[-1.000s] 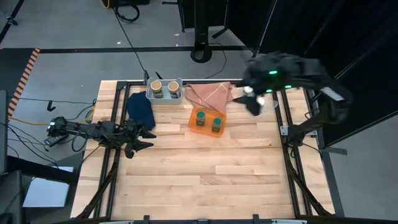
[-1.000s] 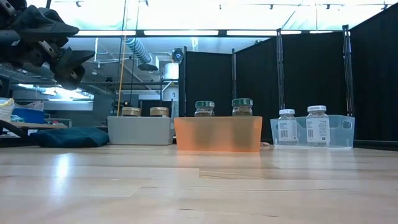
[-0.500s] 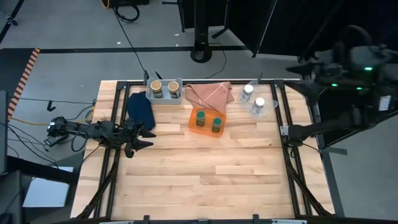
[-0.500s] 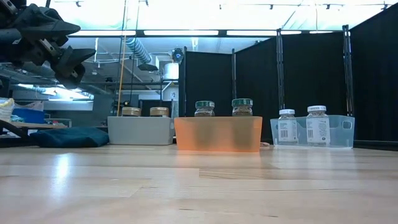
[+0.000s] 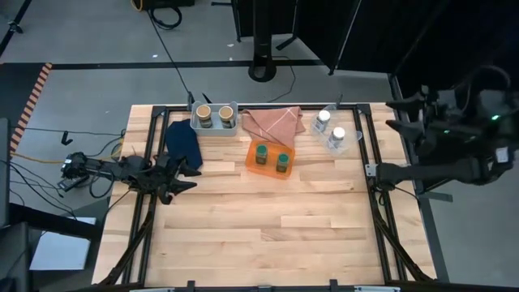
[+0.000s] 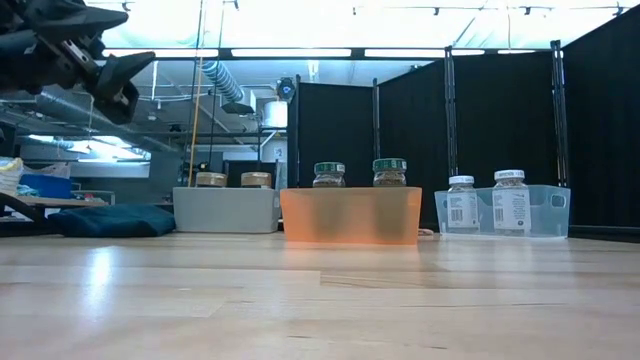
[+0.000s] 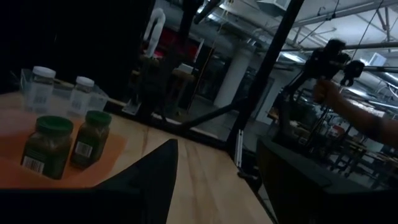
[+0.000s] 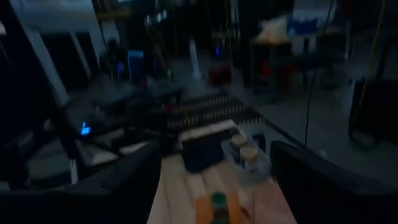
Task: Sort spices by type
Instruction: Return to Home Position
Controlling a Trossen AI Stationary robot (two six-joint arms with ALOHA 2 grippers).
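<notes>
Two tan-capped spices (image 5: 214, 113) stand in the pale grey bin (image 5: 214, 127) at the far edge. The orange tray (image 5: 271, 168) holds two green-capped spices (image 5: 272, 156). Another two, white-capped (image 5: 331, 126), stand in a clear bin (image 6: 545, 212) at the far right. My left gripper (image 5: 188, 177) hovers open at the table's left side, near a dark blue cloth (image 5: 182, 142), with nothing between its fingers. My right gripper (image 5: 395, 115) is open and empty, raised beyond the table's right edge, level with the clear bin.
A pink cloth (image 5: 273, 122) lies between the grey bin and the clear bin. A black frame (image 5: 369, 170) runs along the table's sides. The near half of the wooden table (image 5: 268, 235) is bare. A person's forearm (image 7: 364, 115) shows in the room beyond.
My right gripper has drawn back from over the clear bin toward and past the table's right edge, staying open and empty; both white-capped jars show now. My left gripper has stayed in place and tipped its fingers slightly upward.
</notes>
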